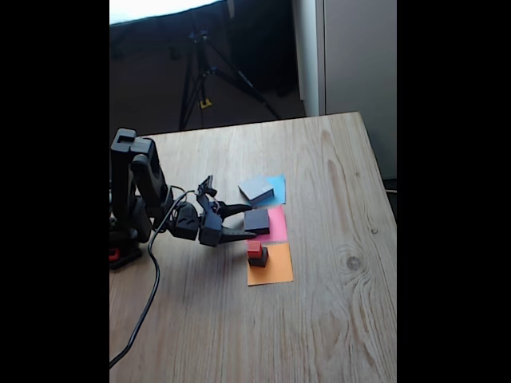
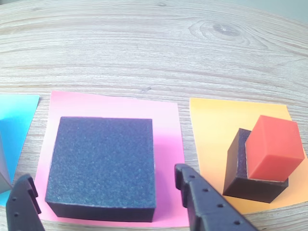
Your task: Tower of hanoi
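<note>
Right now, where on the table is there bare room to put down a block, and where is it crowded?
Free: the wide bare wood of the table right of the paper squares in the fixed view, and beyond them in the wrist view. Crowded: the pink paper is mostly covered by the dark block, with the open claw around it; the orange paper holds the red cube on a small dark block.

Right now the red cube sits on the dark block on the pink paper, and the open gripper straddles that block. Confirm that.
Not quite. The red cube sits on the small dark block on the orange paper, as the wrist view shows. The open gripper does straddle the medium dark block on the pink paper, which carries nothing on top.
</note>
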Controlling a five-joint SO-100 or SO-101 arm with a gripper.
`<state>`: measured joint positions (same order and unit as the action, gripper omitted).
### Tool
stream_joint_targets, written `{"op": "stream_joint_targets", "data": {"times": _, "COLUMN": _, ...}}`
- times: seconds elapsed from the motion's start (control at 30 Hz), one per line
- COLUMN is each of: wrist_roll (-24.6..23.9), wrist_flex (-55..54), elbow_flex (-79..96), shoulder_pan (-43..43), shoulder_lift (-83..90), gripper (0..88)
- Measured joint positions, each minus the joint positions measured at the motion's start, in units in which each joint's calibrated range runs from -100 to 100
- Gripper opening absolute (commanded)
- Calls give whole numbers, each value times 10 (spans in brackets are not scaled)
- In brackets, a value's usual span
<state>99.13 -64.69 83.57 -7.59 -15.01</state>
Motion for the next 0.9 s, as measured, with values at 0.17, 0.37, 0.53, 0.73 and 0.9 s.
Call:
{"op": "stream_joint_targets", "data": {"times": 0.17, "wrist_roll": 0, "wrist_flex": 0, "elbow_flex": 0, "shoulder_pan": 7, "shoulder_lift": -1, "gripper": 346}}
{"op": "stream_joint_targets", "data": {"times": 0.37, "wrist_roll": 0, "wrist_flex": 0, "elbow_flex": -1, "shoulder_pan": 5, "shoulder_lift": -7, "gripper": 338}}
{"op": "stream_joint_targets", "data": {"times": 0.53, "wrist_roll": 0, "wrist_flex": 0, "elbow_flex": -10, "shoulder_pan": 8, "shoulder_lift": -9, "gripper": 327}}
{"op": "stream_joint_targets", "data": {"times": 0.73, "wrist_roll": 0, "wrist_flex": 0, "elbow_flex": -17, "shoulder_pan": 11, "shoulder_lift": -14, "gripper": 317}}
{"op": "stream_joint_targets", "data": {"times": 0.9, "wrist_roll": 0, "wrist_flex": 0, "elbow_flex": -19, "shoulder_pan": 11, "shoulder_lift": -18, "gripper": 305}}
